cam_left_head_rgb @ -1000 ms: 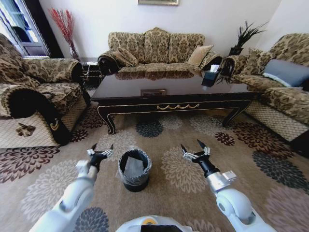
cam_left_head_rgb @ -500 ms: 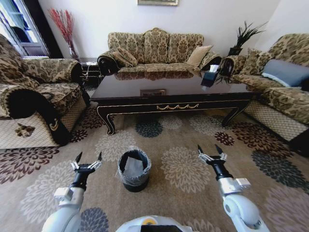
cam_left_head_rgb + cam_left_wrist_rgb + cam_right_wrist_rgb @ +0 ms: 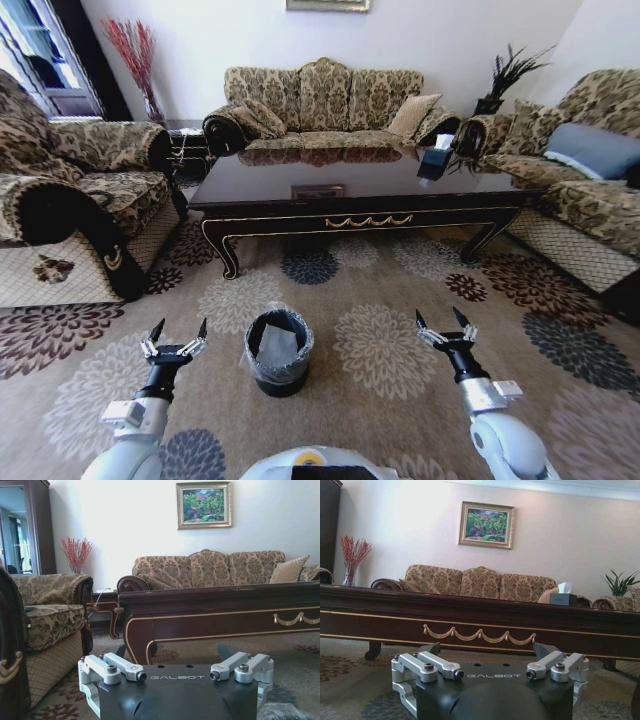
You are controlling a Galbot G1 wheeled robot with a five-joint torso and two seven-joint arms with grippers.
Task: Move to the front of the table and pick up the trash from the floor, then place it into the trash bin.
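The dark glossy table [image 3: 360,195] stands ahead on the flowered carpet, its gold ornament [image 3: 479,634] facing me. In front of it, between my arms, sits the small black trash bin [image 3: 278,352] with a thin liner over its rim. A pale grey shape lies inside the bin; I cannot tell whether it is the trash or the liner. My left gripper [image 3: 176,335] hovers open over the carpet to the left of the bin, holding nothing. My right gripper [image 3: 444,325] hovers open well to the right of the bin, also holding nothing. Both wrist views face the table's front [image 3: 225,615].
A patterned armchair [image 3: 70,200] stands at the left, a sofa [image 3: 325,100] behind the table and another sofa [image 3: 580,190] at the right. A dark tissue box [image 3: 435,160] sits on the table's far right. Open carpet surrounds the bin.
Both arms have drawn back toward me and outward, away from the bin. The left gripper moved left, the right gripper moved right. Both stayed open.
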